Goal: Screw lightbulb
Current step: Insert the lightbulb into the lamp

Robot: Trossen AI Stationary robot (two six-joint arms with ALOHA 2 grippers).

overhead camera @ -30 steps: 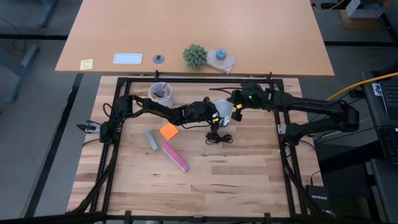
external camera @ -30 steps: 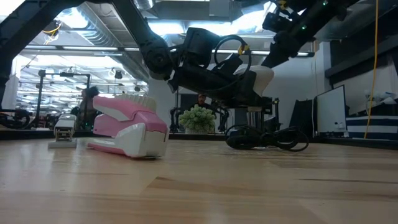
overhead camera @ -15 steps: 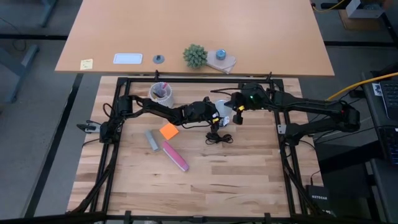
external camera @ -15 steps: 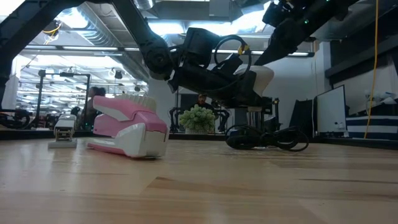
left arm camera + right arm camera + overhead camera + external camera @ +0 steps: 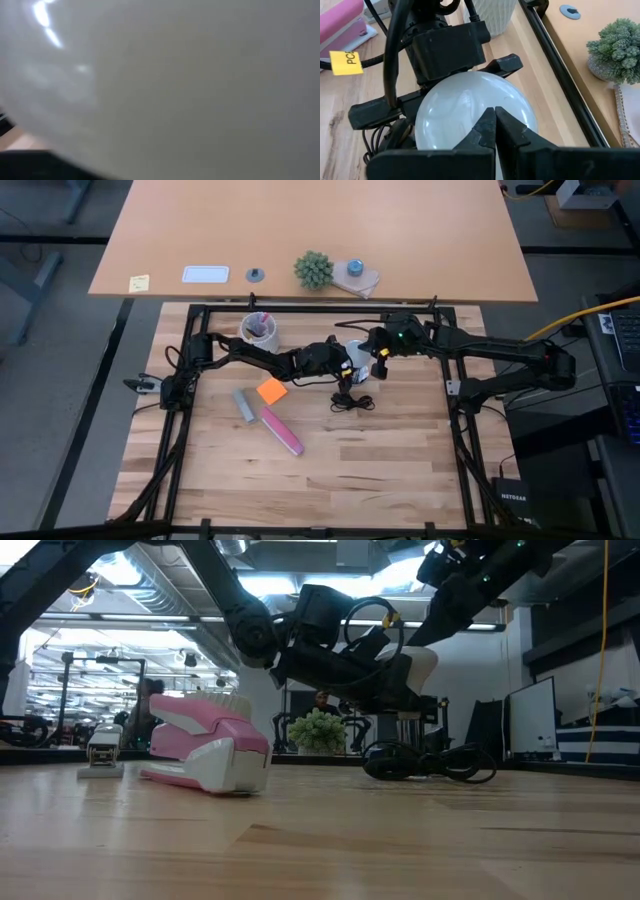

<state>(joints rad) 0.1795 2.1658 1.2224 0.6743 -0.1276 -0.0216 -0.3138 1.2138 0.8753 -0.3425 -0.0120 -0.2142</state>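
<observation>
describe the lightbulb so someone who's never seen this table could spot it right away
On the slatted wooden table, look near the back middle, where the two dark arms meet. There the left gripper clamps the lightbulb, just above a black cord coil: the only round frosted white globe, smaller than the pen cup.

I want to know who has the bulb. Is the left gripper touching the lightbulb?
Touching. The right wrist view shows the left gripper with its fingers pressed against both sides of the lightbulb.
</observation>
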